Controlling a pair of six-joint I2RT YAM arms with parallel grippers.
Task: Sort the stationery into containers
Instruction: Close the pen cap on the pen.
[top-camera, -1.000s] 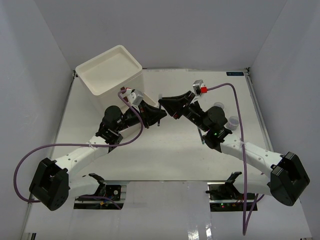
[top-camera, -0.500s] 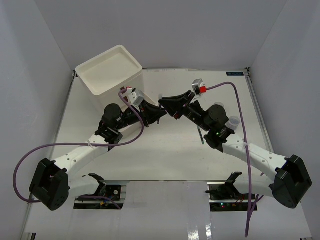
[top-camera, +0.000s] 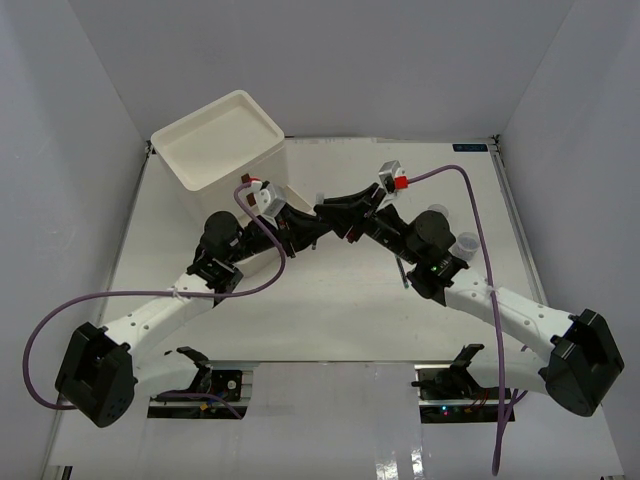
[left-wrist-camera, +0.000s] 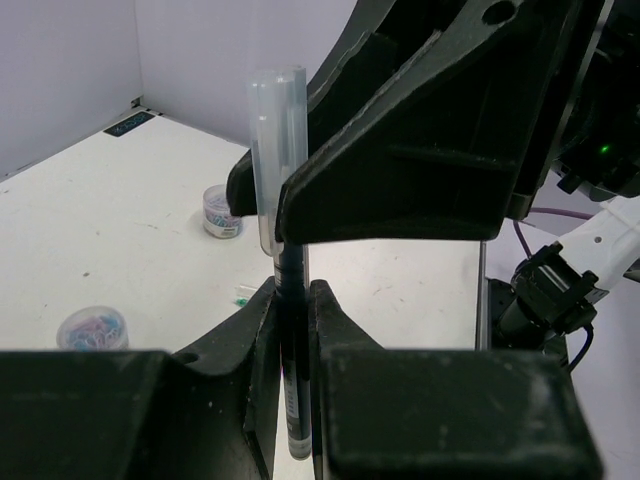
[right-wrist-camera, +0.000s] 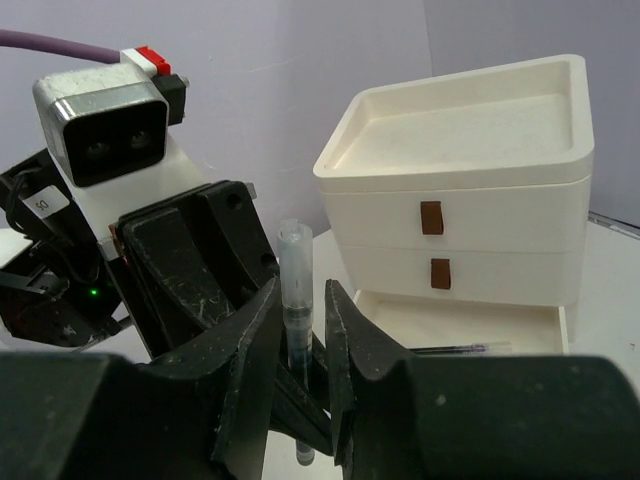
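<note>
A pen (left-wrist-camera: 291, 330) with a dark barrel and a clear cap (right-wrist-camera: 296, 270) stands upright between both grippers, near the middle of the table. My left gripper (left-wrist-camera: 293, 292) is shut on the dark barrel. My right gripper (right-wrist-camera: 301, 292) straddles the capped end from the opposite side, jaws a little apart, with a thin gap beside the cap. In the top view the two grippers (top-camera: 318, 226) (top-camera: 330, 212) meet tip to tip. The white drawer unit (right-wrist-camera: 460, 215) stands behind, its bottom drawer pulled out with a thin pen (right-wrist-camera: 462, 349) lying in it.
The drawer unit (top-camera: 225, 145) sits at the far left of the table. Two small clear jars (left-wrist-camera: 222, 211) (left-wrist-camera: 92, 328) and a tiny green-tipped piece (left-wrist-camera: 243, 296) lie on the table. Both jars rest beside my right arm.
My right gripper's jaws have eased apart around the pen's cap. Both grippers have shifted slightly left; the left one stays closed on the barrel.
</note>
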